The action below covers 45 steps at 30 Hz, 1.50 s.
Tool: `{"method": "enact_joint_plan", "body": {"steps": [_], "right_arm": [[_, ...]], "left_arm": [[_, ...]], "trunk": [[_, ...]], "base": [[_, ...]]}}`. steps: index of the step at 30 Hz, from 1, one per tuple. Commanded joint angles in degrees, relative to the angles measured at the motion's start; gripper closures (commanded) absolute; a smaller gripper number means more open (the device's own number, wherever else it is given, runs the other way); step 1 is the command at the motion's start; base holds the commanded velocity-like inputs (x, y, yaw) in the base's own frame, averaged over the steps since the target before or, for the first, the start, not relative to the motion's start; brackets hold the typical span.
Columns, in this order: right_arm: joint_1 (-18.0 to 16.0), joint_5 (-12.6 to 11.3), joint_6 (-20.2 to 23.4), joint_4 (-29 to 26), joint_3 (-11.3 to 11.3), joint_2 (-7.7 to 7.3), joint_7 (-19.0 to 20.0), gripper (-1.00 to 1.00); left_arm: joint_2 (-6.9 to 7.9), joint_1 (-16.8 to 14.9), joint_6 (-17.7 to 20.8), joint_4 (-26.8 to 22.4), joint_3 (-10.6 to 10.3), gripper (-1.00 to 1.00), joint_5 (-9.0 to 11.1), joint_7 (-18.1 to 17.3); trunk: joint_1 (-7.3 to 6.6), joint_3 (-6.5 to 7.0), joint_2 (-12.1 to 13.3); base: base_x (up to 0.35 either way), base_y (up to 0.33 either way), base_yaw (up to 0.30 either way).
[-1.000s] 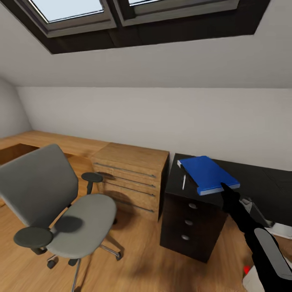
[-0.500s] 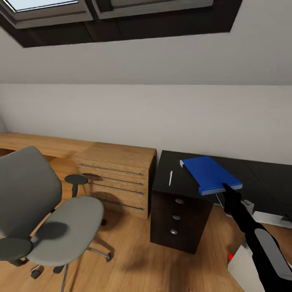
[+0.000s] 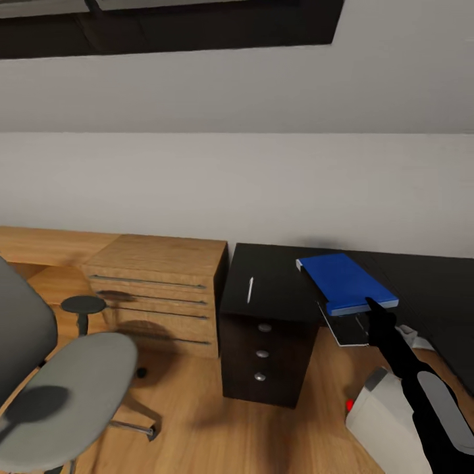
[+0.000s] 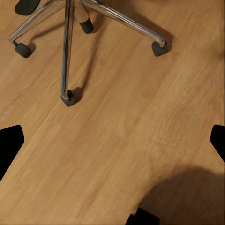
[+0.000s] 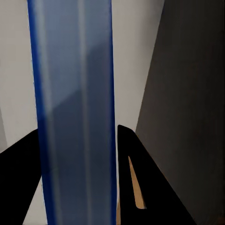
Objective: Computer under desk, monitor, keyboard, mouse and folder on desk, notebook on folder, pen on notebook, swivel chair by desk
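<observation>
One folder (image 3: 345, 282) edge overhangs desk (image 3: 276, 283), hand-gripped (image 3: 375, 308).

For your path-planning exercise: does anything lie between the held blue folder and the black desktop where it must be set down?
A flat item with a pale edge: the flat blue folder, in the right claw, hangs over the black desktop.

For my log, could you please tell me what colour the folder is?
Bright blue: the flat rectangular folder, best in the head view.
</observation>
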Motion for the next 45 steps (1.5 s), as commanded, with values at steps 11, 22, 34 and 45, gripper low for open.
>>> {"method": "enact_joint_plan", "body": {"steps": [11, 22, 34, 45], "right_arm": [[0.0, -0.3, 0.3, 0.0, -0.2, 0.01, 0.1, 1.0], [0.0, -0.2, -0.5, 0.0, -0.2, -0.05, 0.1, 1.0], [0.0, -0.1, -1.0, 0.1, -0.1, 0.01, 0.1, 1.0], [0.0, -0.1, -1.0, 0.1, -0.1, 0.01, 0.0, 1.0]], "left_arm": [[0.07, 0.0, 0.0, 0.0, -0.5, -1.0, 0.3, 0.3], [0.07, 0.0, 0.0, 0.0, -0.5, -1.0, 0.3, 0.3], [0.03, 0.0, 0.0, 0.0, -0.5, -1.0, 0.3, 0.3], [0.05, 0.0, 0.0, 0.0, -0.5, -1.0, 0.3, 0.3]], "trunk": [[0.02, -0.62, 0.0], [0.02, -1.08, 0.0], [0.02, -1.53, 0.0], [0.02, -1.94, 0.0]], "base": [[0.05, -0.07, -0.259], [0.0, -0.055, -0.271], [0.0, -0.064, -0.271], [0.0, -0.001, -0.271]]}}
